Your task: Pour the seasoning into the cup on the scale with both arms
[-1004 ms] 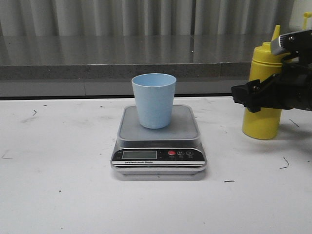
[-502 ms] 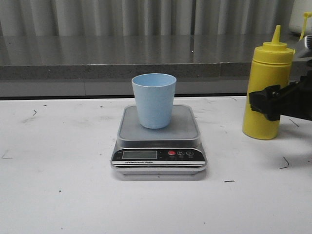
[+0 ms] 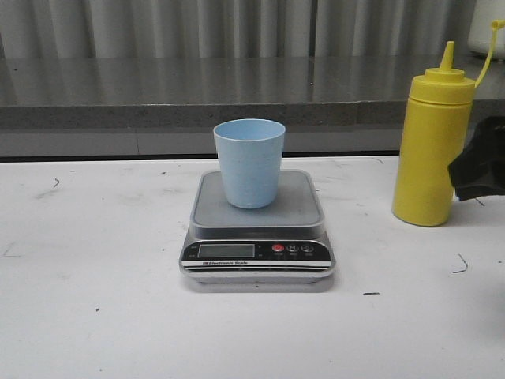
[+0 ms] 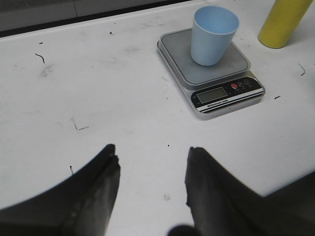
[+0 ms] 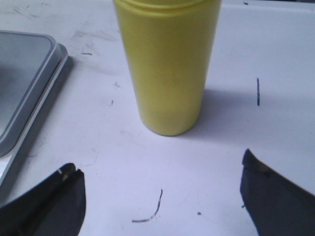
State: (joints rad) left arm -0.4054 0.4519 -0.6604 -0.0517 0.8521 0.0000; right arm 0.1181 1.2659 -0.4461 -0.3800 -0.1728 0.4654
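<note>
Seasoning bottle point(image 3: 433, 146) is standing upright on the white table point(image 3: 95, 316), long axis vertical, nozzle pointing straight up, well to the right of the scale point(image 3: 257, 229). Cup point(image 3: 249, 162) is sitting upright on the scale platform, mouth facing up. Right gripper point(image 5: 160, 196) is hanging wide open just short of the bottle's base, touching nothing. Left gripper point(image 4: 152, 164) is hovering open and empty over bare table, well apart from the scale.
</note>
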